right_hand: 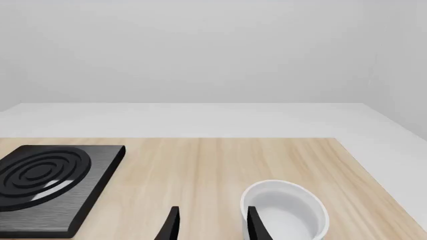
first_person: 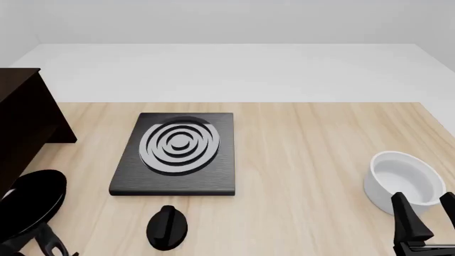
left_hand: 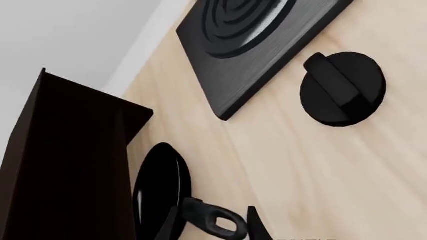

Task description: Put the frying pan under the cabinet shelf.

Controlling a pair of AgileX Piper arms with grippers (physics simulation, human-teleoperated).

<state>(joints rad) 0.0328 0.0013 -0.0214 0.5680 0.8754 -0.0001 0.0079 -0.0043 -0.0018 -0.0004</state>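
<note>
The frying pan lies at the table's near left, right beside the cabinet shelf, a tall dark brown cabinet at the far left. In the left wrist view the frying pan shows nearly edge-on against the cabinet shelf. Its handle end with the hole sits between the spread fingers of my left gripper, which is open. My right gripper stands open at the near right, holding nothing, and is also seen from the wrist as the right gripper.
A square black stove plate with silver rings lies mid-table. A small black round knob sits just in front of it. A white bowl stands at the right, close to my right gripper.
</note>
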